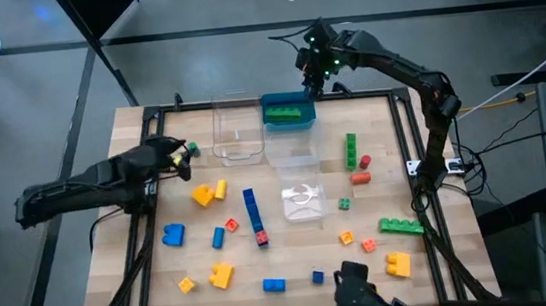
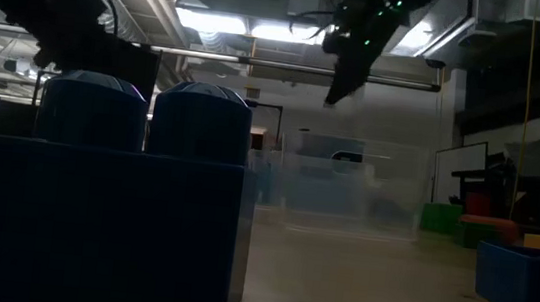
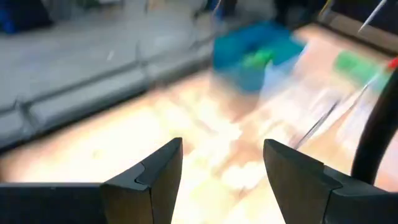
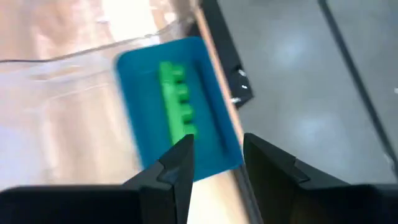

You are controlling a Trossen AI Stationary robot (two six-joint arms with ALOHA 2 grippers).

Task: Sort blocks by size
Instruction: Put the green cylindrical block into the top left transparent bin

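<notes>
Blocks (image 1: 255,215) are scattered over the counter (image 1: 165,284), from the lower edge of the high view up to mid-frame. They are judged light, rigid and smooth-sided; flat side faces should be gripped, long bars at mid-length. At mid-left, the left pincer (image 1: 184,151) is seen parted and empty. At upper centre, the right pincer (image 1: 312,81) is held narrowly parted, empty, above the teal tray (image 1: 270,104), where a green bar (image 1: 287,112) lies.
</notes>
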